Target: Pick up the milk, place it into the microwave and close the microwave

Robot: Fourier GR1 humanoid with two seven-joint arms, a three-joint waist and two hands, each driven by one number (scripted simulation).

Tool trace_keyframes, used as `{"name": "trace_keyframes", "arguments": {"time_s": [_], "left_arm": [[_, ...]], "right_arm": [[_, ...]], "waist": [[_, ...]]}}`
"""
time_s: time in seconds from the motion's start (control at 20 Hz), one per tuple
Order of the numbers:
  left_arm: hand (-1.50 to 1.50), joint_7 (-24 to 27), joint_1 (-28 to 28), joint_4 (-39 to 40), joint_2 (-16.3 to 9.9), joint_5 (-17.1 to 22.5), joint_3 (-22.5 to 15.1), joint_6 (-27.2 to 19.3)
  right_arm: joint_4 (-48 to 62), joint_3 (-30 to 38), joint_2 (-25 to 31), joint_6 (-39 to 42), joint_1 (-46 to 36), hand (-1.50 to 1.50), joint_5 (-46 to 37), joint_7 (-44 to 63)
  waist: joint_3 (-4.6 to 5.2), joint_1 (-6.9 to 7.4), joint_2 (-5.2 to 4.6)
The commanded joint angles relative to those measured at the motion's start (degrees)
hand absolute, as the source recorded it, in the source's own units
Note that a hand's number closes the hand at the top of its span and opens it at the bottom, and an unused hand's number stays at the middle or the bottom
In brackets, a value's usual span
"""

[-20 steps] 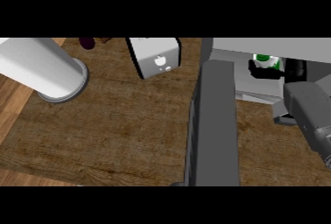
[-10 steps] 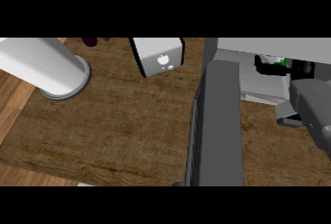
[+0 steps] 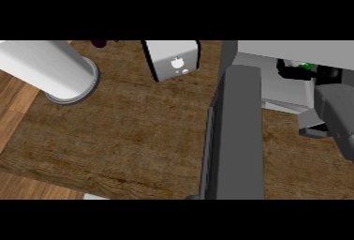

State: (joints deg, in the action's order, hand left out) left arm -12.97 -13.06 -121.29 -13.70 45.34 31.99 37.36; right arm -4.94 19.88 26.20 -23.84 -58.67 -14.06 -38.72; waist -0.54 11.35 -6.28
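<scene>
The microwave (image 3: 276,79) stood open at the right side of the wooden counter (image 3: 131,136), and its grey door (image 3: 235,136) stuck out toward me like a long flat board. Deep inside the microwave, near the top, the black right hand (image 3: 289,70) was curled round the milk (image 3: 301,65). Only a bit of white and a green spot of the milk showed between the fingers (image 3: 283,65), so the hand hid most of it. The grey right forearm (image 3: 337,117) reached in just past the door. I could not see the left hand at all; the thick pale thing at the far left was a white round object standing on the counter. A white box-like thing (image 3: 171,60) stood between that object and the microwave. A small dark thing (image 3: 100,43) sat at the top edge, too small to tell.
</scene>
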Motion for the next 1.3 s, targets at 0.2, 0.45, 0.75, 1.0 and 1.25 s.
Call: {"name": "trace_keyframes", "arguments": {"time_s": [0.2,0.45,0.75,1.0,1.25], "left_arm": [[-1.5,0.3,1.7,1.6,-0.2,-1.8,-0.3,0.1],[-1.5,-0.1,2.4,2.6,-0.4,-2.9,-1.5,0.8],[-1.5,-0.3,3.8,3.3,-0.3,-3.8,-2.4,0.4],[-1.5,-0.5,3.4,4.1,-0.3,-4.5,-2.9,1.2],[-1.5,0.3,3.0,6.1,0.4,-6.2,-3.4,2.9]], "right_arm": [[-1.0,0.9,-4.0,8.1,-3.3,-1.5,1.4,-2.5],[1.5,-2.8,-6.6,5.9,-7.2,-1.5,-2.6,4.5],[1.3,-2.9,-10.7,0.0,-9.7,-1.5,-2.8,7.5],[0.7,-2.7,-12.3,-0.1,-11.3,-1.5,-2.8,7.7],[-0.6,-1.0,-13.3,-2.3,-11.8,-1.5,-1.5,6.6]], "waist": [[-0.16,0.58,0.48],[0.29,1.49,0.79],[0.26,0.6,1.11],[0.28,-0.36,1.74],[0.33,-1.41,1.96]]}}
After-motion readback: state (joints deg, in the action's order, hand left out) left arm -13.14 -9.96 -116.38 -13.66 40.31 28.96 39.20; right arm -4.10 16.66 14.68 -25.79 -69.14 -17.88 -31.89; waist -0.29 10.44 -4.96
